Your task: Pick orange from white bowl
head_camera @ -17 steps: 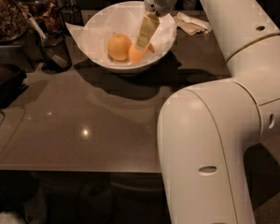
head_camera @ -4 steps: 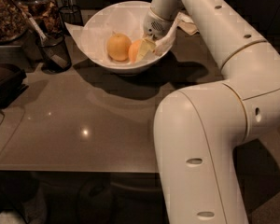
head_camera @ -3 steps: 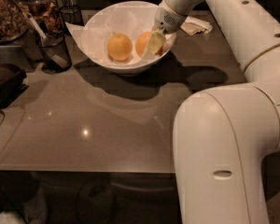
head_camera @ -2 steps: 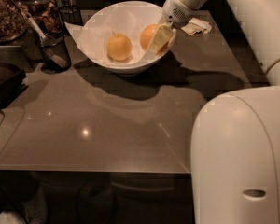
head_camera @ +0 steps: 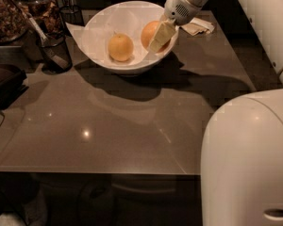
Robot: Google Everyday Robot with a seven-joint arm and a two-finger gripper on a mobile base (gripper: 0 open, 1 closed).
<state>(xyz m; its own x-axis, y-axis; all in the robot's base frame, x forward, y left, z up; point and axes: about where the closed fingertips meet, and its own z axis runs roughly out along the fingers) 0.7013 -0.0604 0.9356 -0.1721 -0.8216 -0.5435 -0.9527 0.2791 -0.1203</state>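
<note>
Now | bench (head_camera: 132, 121) spreads nearer than the claw (head_camera: 156, 36) | pale fruit (head_camera: 120, 47) sits in the white bowl (head_camera: 96, 25), left of the claw | claw pinches the orange (head_camera: 147, 30) at the bowl's right rim | advice: rise straight, grip firm, clear the rim before swinging away.

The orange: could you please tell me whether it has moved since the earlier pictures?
Yes. The orange, held in the gripper, has moved up and to the right, away from the yellow fruit, which stays put in the white bowl.
</note>
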